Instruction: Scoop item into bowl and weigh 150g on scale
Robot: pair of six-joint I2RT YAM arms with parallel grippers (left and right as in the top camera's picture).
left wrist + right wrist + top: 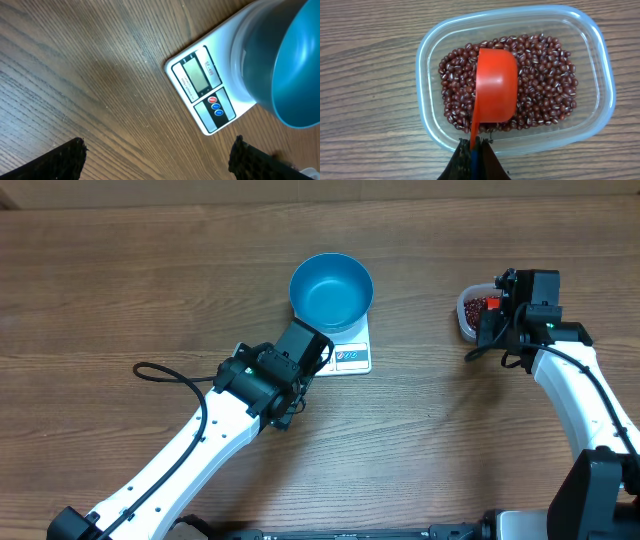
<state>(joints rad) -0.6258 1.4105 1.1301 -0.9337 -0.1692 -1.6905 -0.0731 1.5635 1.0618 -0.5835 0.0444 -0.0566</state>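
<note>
L gripper (157, 160) at scale (200, 87) front, jaws spread, R gripper (474, 152) right of scale, jaws pinching red scoop (495, 85) over beans (547, 95)

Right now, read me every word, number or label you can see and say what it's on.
"SF-400": beside the display on the scale.
Small print along the display's other side: too blurred to read.
Display: blank, no digits.
Blue bowl, clear tub, red scoop: no text visible.
</note>
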